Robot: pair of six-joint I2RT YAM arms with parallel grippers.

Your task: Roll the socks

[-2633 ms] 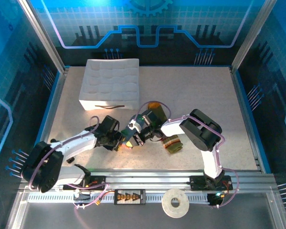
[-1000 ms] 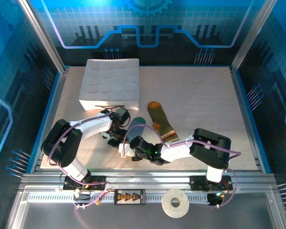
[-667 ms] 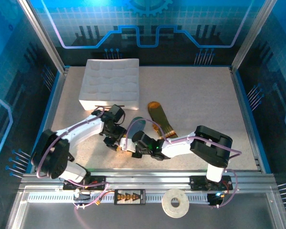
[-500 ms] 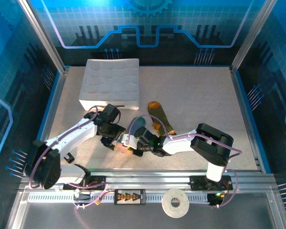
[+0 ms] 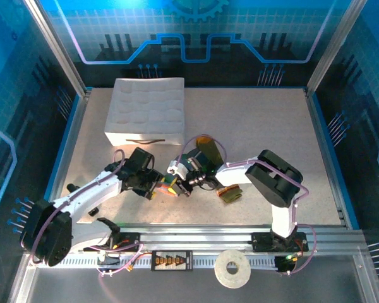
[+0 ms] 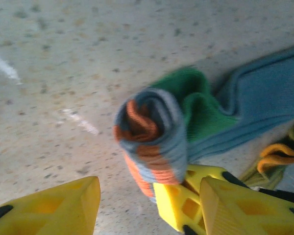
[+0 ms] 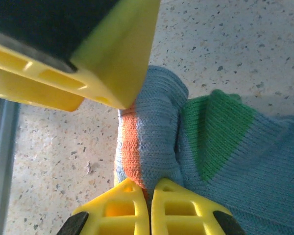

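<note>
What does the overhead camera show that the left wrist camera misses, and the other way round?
Overhead: the white gridded tray at the back, a white ring on the near rail, the left arm and right arm entire. Left wrist: the grey-blue sock rolled end-on, orange cuff spiralled inside, green heel against it. Shared: the speckled table, the striped olive-green sock, and the left gripper open at the roll.

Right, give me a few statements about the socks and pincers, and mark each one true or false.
1. The grey-blue knit sock with green heel is partly rolled up. True.
2. The left pincer clamps the roll. False: its jaws stand apart, not gripping it.
3. The right pincer is shut on the roll's orange edge. True.
4. The olive-green striped sock lies in the white gridded tray. False: it lies on the speckled table.
</note>
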